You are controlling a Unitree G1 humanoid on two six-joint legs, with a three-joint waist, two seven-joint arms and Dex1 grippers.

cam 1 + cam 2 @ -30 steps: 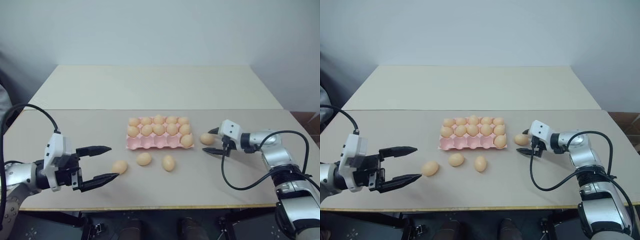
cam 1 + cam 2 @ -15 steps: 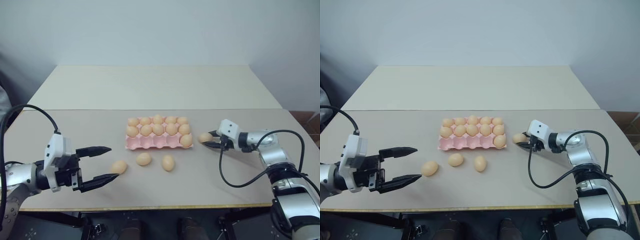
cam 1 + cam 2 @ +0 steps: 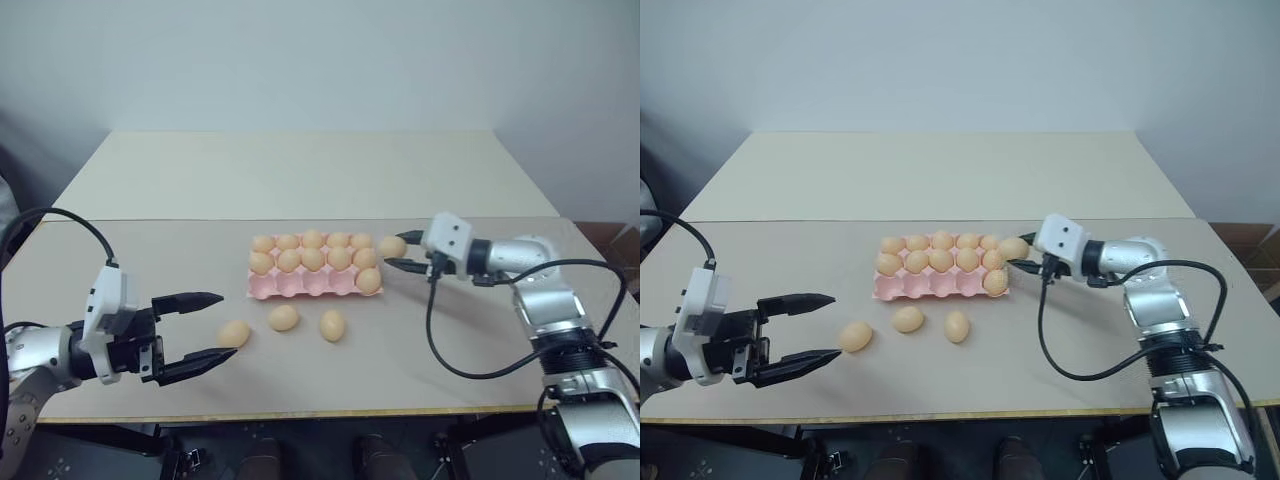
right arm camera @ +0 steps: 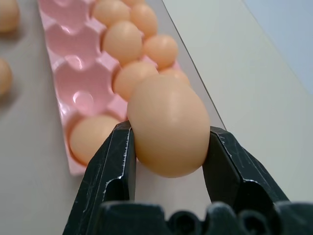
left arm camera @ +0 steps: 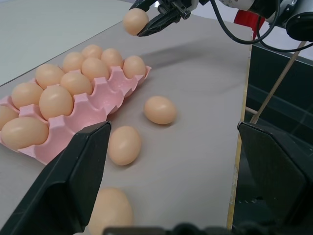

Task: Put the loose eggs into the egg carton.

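Note:
The pink egg carton lies mid-table, its two far rows filled with eggs, one egg in the near row's right cup, the other near cups bare. My right gripper is shut on one loose egg, held in the air just off the carton's right end; in the right wrist view that egg sits between both fingers. Three loose eggs rest on the table in front of the carton. My left gripper stands open at the near left, close to the leftmost egg.
The grey table's front edge runs well in front of the loose eggs. A cream table adjoins behind. A black cable loops from the right arm over the table's right side.
My right gripper shut on the egg lying right of the carton, lifted it and carried it left to the carton's right end. The left gripper stayed put.

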